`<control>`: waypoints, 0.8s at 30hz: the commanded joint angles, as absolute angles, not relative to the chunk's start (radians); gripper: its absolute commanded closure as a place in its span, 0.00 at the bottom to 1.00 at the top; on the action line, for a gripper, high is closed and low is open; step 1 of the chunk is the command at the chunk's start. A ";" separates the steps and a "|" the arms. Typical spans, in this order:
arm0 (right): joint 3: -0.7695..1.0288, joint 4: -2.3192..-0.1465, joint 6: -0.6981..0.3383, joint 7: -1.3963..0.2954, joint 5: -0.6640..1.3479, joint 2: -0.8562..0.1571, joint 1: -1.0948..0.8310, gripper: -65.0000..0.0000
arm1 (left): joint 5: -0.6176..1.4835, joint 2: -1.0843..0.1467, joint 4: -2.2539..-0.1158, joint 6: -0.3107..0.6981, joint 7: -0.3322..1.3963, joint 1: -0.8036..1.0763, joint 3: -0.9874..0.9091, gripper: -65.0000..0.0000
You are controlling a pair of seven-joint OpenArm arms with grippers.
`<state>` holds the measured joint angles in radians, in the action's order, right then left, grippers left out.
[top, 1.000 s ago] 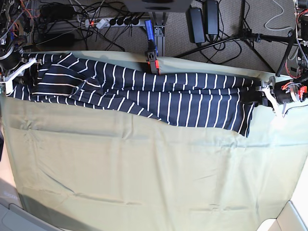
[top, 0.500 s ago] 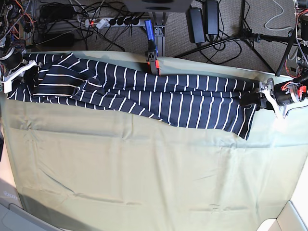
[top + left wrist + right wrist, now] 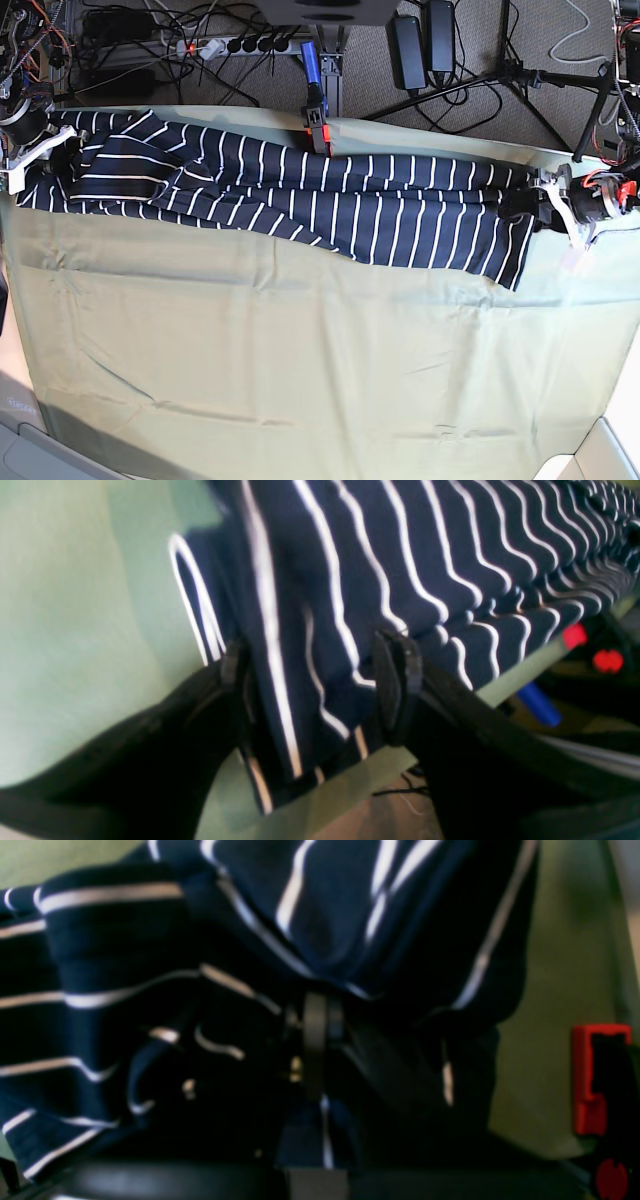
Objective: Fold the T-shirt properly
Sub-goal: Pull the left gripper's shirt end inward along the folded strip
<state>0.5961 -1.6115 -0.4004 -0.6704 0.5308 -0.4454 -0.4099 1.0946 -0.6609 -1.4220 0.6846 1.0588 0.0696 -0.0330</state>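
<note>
Across the far edge of the pale green cloth [image 3: 300,350], base view: T-shirt [image 3: 300,195] stretched into a long narrow band, sleeve end bunched at image left, hem corner hanging nearer at image right. Right gripper [image 3: 45,150] at the image-left end, buried in the fabric; left gripper [image 3: 545,205] at the image-right end, right against the shirt's edge. Blue-handled clamp [image 3: 312,85] upright behind the band's middle; power strip [image 3: 235,45] and cables on the floor beyond.

Left wrist view: left gripper [image 3: 320,680] with fingers [image 3: 395,680] spread wide apart, striped fabric of the T-shirt [image 3: 400,555] lying loose between them, not pinched. Hem edge short of the table rim; green cloth [image 3: 75,605] to the left. Blurred blue and red shapes at right, not identifiable.

Right wrist view: right gripper [image 3: 315,1050] with pads pressed together, folds of the T-shirt [image 3: 325,915] bunched over and around the tips; pinched layer itself lost in shadow, grip on the fabric apparent. Green cloth [image 3: 550,990] to the right; red part [image 3: 595,1075] at the frame's right edge.
</note>
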 commanded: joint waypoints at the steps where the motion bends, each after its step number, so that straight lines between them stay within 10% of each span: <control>1: 0.607 -1.626 -0.427 -0.656 0.541 -0.464 -0.408 1.00 | 1.116 -0.691 -1.468 0.698 1.040 0.053 -0.047 0.44; 24: 0.607 -1.626 -0.427 -0.662 0.542 -0.465 -0.408 1.00 | 0.839 -0.698 -1.443 0.692 0.942 0.053 -0.048 0.39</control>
